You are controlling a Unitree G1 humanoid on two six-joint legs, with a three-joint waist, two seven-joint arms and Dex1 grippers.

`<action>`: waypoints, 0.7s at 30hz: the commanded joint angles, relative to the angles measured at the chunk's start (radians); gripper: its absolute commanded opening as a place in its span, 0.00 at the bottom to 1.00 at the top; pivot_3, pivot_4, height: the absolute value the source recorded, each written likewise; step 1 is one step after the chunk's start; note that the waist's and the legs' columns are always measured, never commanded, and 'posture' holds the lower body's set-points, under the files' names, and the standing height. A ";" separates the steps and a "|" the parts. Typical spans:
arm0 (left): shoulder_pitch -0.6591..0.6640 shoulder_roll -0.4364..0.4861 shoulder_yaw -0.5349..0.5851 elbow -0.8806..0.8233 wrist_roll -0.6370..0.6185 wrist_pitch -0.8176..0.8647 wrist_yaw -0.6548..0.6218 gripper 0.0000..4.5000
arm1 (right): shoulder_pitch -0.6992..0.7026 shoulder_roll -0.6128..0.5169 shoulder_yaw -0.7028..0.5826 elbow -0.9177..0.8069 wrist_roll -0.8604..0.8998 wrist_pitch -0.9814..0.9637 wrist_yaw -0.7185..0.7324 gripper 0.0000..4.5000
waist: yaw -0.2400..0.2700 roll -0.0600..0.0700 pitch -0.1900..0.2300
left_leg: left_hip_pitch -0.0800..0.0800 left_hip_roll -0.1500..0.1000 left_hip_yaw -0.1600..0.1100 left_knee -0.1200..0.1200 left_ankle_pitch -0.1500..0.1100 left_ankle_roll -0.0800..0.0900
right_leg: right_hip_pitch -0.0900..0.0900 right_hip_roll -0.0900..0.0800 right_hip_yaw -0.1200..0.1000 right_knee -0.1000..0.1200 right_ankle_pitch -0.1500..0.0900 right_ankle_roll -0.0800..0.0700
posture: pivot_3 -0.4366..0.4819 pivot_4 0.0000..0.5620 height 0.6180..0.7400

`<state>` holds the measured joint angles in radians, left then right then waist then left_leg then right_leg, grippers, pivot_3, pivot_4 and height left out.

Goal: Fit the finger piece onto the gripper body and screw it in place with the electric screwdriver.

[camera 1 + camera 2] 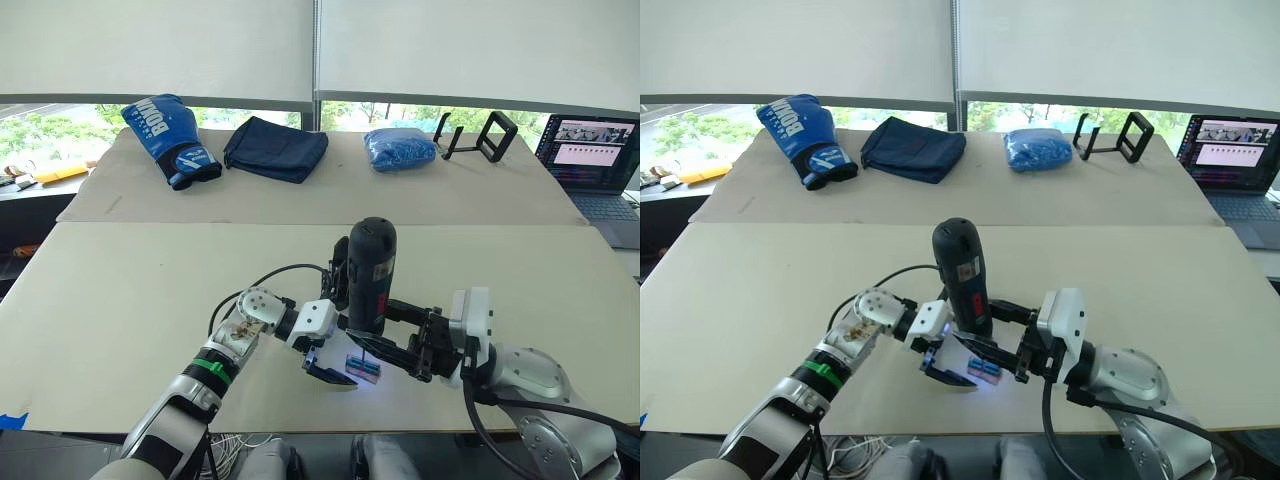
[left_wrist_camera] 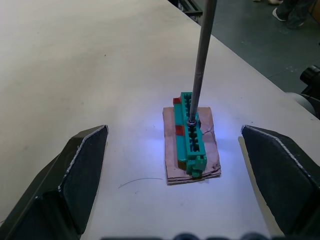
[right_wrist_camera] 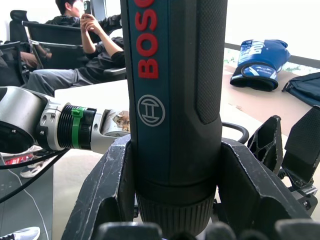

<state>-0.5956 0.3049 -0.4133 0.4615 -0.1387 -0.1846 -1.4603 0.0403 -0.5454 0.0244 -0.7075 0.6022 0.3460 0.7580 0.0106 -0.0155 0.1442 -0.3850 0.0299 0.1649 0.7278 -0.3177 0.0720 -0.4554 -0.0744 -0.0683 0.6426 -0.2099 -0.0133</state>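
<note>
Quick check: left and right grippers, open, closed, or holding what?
Left gripper: open, empty, jaws either side of the green block.
Right gripper: closed on the screwdriver, upright, bit on the block.

Left gripper (image 2: 175, 165) spread wide; right gripper (image 3: 175, 185) clamped, arms converging.

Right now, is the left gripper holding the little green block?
No, the left gripper stands open, its fingers apart on either side of the green block, not touching it.
</note>
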 commanded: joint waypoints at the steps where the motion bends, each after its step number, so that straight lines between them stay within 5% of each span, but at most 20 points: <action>1: 0.011 0.025 0.032 -0.080 -0.021 0.024 0.013 1.00 | -0.053 -0.019 -0.049 -0.090 0.072 0.025 -0.027 0.42 | -0.001 0.000 0.000 | 0.000 0.000 0.000 0.000 0.000 0.000 | 0.000 0.000 0.000 0.000 0.000 0.000 | 0.48 0.27 1.00; 13: 0.222 0.231 0.191 -0.402 -0.124 0.290 0.133 1.00 | -0.159 -0.097 -0.119 -0.169 0.265 0.134 -0.108 0.42 | -0.005 0.000 0.000 | 0.001 0.001 0.000 0.000 0.000 0.000 | 0.000 -0.002 0.000 0.002 0.000 0.000 | 0.48 0.27 1.00; 21: 0.297 0.083 0.219 -0.479 -0.046 0.463 0.518 1.00 | -0.174 -0.130 -0.127 -0.143 0.276 0.136 -0.094 0.42 | 0.002 0.000 0.000 | 0.001 0.000 0.000 0.000 -0.001 0.001 | 0.001 -0.002 0.000 0.001 0.000 0.001 | 0.48 0.27 1.00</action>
<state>-0.2840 0.4038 -0.1958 0.0050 -0.2074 0.2666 -1.0137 -0.1163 -0.6738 -0.0678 -0.8282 0.8481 0.4966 0.6560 0.0128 -0.0155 0.1442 -0.3842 0.0297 0.1650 0.7279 -0.3182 0.0729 -0.4544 -0.0763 -0.0682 0.6436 -0.2095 -0.0123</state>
